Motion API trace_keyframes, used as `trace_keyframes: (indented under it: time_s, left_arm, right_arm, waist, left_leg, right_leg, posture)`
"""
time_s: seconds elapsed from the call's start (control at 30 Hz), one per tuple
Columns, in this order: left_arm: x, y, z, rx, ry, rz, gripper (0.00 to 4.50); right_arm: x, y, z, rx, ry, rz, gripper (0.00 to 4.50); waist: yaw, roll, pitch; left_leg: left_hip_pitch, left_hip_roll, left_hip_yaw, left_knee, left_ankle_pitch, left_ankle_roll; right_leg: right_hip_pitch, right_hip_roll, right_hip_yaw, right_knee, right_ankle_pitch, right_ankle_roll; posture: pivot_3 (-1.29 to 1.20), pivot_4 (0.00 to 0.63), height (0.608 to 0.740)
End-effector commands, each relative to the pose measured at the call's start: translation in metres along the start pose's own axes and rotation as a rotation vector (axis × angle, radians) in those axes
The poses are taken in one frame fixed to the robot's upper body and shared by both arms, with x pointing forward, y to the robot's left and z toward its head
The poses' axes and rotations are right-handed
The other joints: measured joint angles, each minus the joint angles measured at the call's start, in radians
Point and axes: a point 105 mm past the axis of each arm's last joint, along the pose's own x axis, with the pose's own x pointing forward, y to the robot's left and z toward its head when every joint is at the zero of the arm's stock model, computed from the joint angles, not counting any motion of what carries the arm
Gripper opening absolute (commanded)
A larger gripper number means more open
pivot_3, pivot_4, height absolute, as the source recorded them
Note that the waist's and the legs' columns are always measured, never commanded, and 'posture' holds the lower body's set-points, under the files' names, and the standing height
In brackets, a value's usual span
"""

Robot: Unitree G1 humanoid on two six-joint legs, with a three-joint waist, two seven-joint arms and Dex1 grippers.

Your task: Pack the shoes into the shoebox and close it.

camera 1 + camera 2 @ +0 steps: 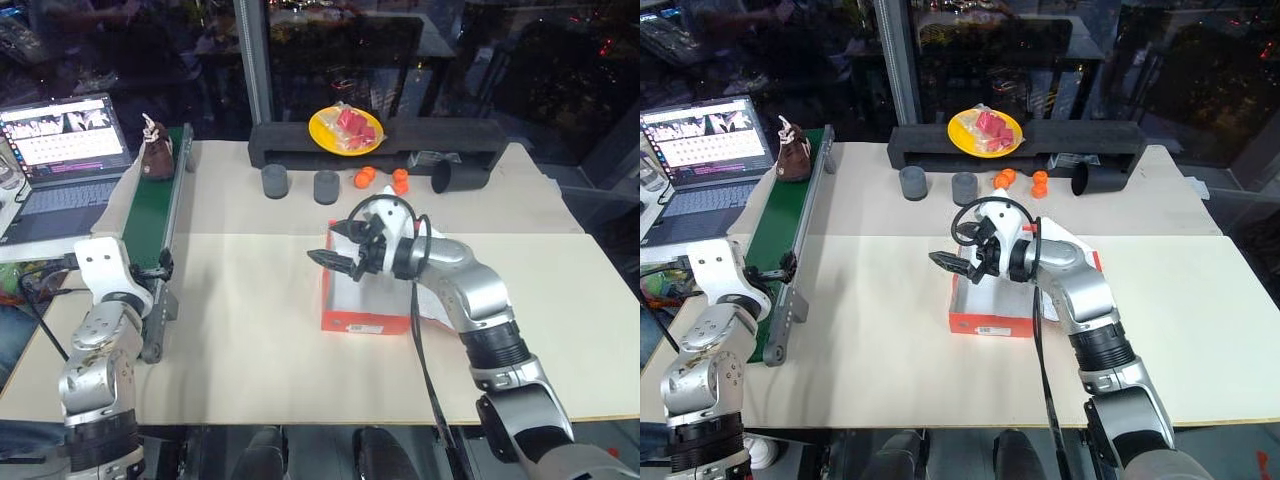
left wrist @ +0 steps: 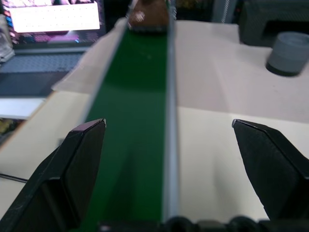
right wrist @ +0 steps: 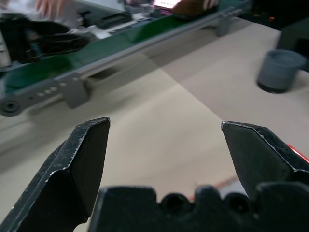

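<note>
On the table (image 1: 250,330), the green conveyor belt (image 1: 150,215) carries a brown shoe (image 1: 155,150) at its far end, the red shoebox (image 1: 365,300) lies mid-table under the wide-open, empty right end effector (image 1: 338,248), and the left end effector (image 2: 169,140) gapes empty over the belt's near end.

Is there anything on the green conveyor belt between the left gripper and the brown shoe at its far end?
Nothing visible. The left gripper is open over the near end of the conveyor belt, and bare belt runs up to the shoe.
</note>
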Motion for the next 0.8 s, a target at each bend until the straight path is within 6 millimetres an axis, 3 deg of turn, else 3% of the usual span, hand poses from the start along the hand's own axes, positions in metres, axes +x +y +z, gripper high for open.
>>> trace_keyframes:
  time_s: [0.03,0.2,0.6,0.8]
  left_arm:
    - [0.011,0.001,0.026,0.034,-0.086,-0.015,4.50]
    - [0.033,0.007,0.036,0.024,-0.068,0.017,4.50]
    - [0.058,0.026,0.037,0.008,0.003,0.082,4.50]
    - [0.065,0.025,0.041,0.015,0.001,0.063,4.50]
  right_arm:
    - [0.004,0.009,0.019,-0.044,-0.040,0.041,4.42]
    - [0.002,0.029,0.019,-0.015,-0.005,0.134,4.42]
    - [-0.008,0.015,0.023,-0.040,-0.019,0.029,4.42]
    - [-0.011,0.011,0.023,-0.044,-0.022,-0.004,4.42]
  waist:
    - [0.002,0.000,0.000]
    - [0.000,0.000,0.000]
    - [-0.007,0.000,0.000]
    - [-0.006,0.000,0.000]
  left_leg:
    - [0.000,0.000,0.000,0.000,0.000,0.000]
    - [0.000,0.000,0.000,-0.001,0.000,0.000]
    - [0.000,0.000,-0.001,-0.003,0.000,0.000]
    - [0.000,0.000,-0.001,-0.003,0.000,0.000]
  right_leg:
    - [0.000,0.000,0.000,0.000,0.000,0.000]
    - [-0.001,0.000,0.000,0.000,0.000,0.000]
    - [-0.002,0.000,0.000,0.000,0.000,0.000]
    - [-0.002,0.000,0.000,0.000,0.000,0.000]
  posture:
    - [0.00,0.150,0.740]
    - [0.00,0.150,0.740]
    - [0.00,0.150,0.740]
    - [0.00,0.150,0.740]
